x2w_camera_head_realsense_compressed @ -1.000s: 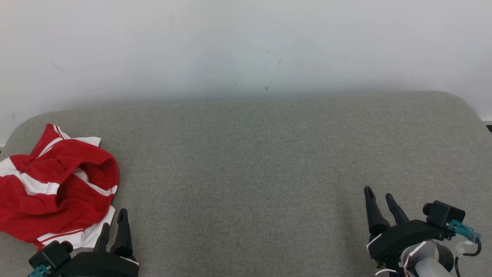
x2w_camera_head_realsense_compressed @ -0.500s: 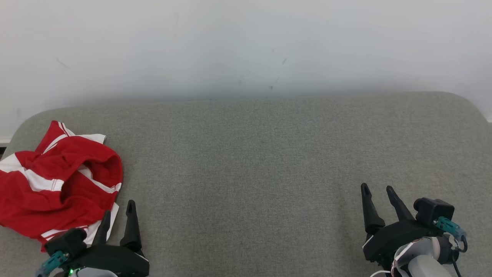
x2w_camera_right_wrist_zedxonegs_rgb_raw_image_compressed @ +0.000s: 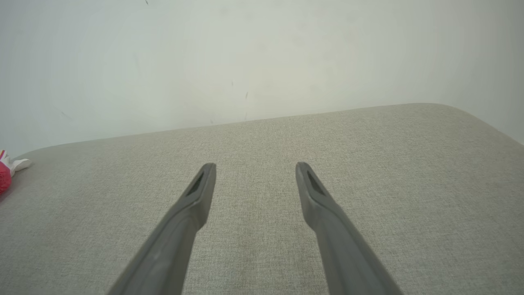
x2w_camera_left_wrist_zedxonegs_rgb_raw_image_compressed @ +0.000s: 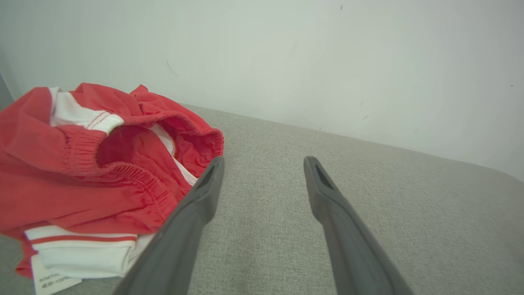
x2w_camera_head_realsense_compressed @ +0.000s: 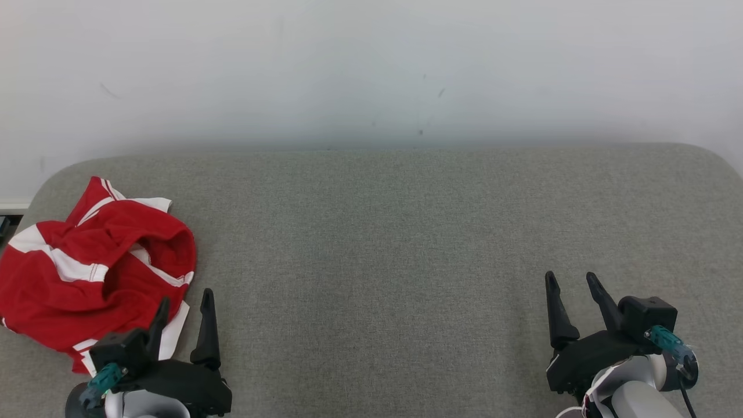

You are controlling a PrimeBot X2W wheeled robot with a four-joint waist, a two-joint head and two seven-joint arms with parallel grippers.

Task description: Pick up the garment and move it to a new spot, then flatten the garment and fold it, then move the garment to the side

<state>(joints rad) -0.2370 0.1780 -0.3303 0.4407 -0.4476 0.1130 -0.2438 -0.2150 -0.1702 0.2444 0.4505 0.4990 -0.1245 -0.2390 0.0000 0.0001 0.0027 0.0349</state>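
Note:
The garment [x2w_camera_head_realsense_compressed: 87, 273] is a crumpled red piece with white stripes and an elastic waistband, lying at the left end of the grey padded surface [x2w_camera_head_realsense_compressed: 377, 244]. In the left wrist view the garment [x2w_camera_left_wrist_zedxonegs_rgb_raw_image_compressed: 90, 172] lies left of the fingers, its waistband gaping toward me. My left gripper [x2w_camera_head_realsense_compressed: 184, 302] is open at the garment's near right edge, its left finger over the white hem, nothing between the fingers. My right gripper [x2w_camera_head_realsense_compressed: 570, 280] stands open over bare fabric at the lower right. A sliver of the garment [x2w_camera_right_wrist_zedxonegs_rgb_raw_image_compressed: 5, 172] shows at the left edge of the right wrist view.
A pale wall [x2w_camera_head_realsense_compressed: 371, 69] rises right behind the padded surface. The surface's corners are rounded at the far left and far right. A white care label [x2w_camera_left_wrist_zedxonegs_rgb_raw_image_compressed: 53, 280] sticks out under the garment's near edge.
The head camera has shifted, sliding the whole scene right. The left gripper has risen a little along the garment's edge; the right gripper's fingers have turned more upright. Both stay open.

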